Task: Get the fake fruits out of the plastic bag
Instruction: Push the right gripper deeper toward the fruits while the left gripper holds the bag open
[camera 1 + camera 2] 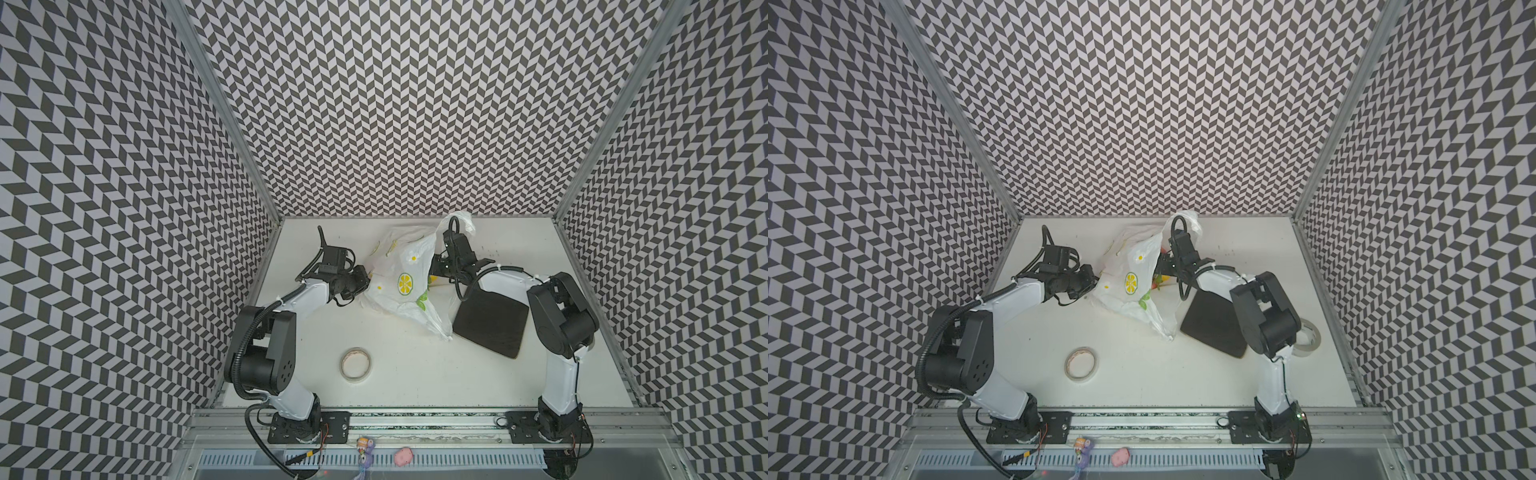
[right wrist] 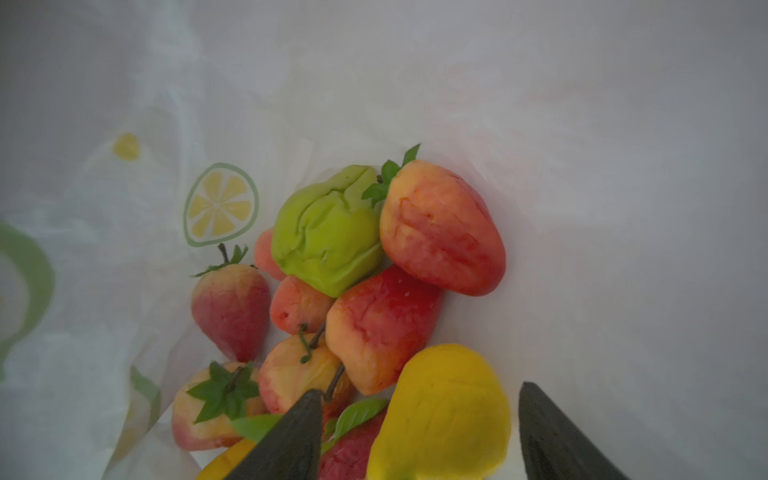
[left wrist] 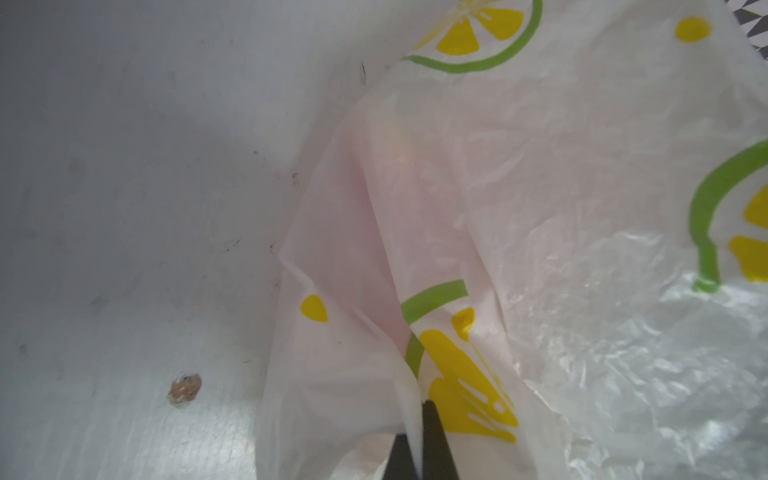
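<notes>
Left pincer (image 3: 419, 419) clamps a crinkly plastic bag (image 1: 399, 266) fold; inside the bag, right pincer (image 2: 420, 390) gapes astride the smooth yellow pear (image 2: 449, 411).

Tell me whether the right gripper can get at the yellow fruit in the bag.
Probably yes: the right gripper is inside the plastic bag, its open jaws flanking the yellow fruit, nothing between them.

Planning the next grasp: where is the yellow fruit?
In the right wrist view, the yellow fruit sits inside the plastic bag, between the right gripper's open fingers, beside a red fruit.
</notes>
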Action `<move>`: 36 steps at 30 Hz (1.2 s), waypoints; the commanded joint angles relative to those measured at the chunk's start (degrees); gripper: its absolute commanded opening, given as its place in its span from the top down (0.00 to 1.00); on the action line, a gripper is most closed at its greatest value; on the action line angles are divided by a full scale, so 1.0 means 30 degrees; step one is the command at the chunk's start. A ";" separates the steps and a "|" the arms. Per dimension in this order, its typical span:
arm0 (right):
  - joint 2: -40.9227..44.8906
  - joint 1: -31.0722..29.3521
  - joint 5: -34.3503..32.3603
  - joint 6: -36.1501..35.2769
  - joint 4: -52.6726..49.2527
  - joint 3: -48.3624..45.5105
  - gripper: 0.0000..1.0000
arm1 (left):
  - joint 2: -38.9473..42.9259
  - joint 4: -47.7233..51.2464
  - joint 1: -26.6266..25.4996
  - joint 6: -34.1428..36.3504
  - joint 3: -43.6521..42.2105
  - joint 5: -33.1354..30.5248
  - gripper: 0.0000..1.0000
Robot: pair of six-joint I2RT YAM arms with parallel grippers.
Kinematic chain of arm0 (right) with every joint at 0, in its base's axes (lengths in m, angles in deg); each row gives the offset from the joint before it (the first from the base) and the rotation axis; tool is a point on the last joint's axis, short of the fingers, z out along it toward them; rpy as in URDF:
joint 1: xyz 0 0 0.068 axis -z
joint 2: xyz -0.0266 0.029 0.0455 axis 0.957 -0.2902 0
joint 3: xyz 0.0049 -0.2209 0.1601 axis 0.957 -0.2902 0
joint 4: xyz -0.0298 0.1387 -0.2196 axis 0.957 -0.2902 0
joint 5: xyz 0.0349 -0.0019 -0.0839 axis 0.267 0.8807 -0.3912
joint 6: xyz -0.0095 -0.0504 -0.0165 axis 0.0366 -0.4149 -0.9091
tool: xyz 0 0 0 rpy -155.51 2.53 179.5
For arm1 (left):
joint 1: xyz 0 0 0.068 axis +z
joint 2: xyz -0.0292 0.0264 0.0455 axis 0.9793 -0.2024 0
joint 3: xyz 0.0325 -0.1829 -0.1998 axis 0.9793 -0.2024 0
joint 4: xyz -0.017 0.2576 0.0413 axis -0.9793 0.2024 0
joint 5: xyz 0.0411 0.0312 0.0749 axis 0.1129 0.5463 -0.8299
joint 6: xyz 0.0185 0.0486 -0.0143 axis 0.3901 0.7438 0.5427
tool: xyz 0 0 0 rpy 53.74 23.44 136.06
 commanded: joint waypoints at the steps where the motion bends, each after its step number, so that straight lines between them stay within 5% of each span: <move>1: -0.1245 -0.0325 -0.1487 0.1366 -0.0992 0.1502 0.32 | 0.0329 -0.0185 -0.0330 0.0410 0.0203 -0.0228 1.00; 17: -0.3568 -0.1325 -0.3928 0.5308 -0.4363 0.3776 0.32 | 0.0968 0.0108 -0.0926 0.0148 -0.0185 -0.0350 1.00; 29: -0.4839 -0.1358 -0.4186 0.4856 -0.4517 0.5113 0.54 | 0.1041 -0.0104 -0.0924 0.0089 -0.0243 -0.0592 1.00; 36: -0.2832 -0.1361 -0.3661 0.3964 -0.3553 0.3847 0.69 | 0.0946 -0.0293 -0.0864 -0.0086 -0.0273 -0.1120 1.00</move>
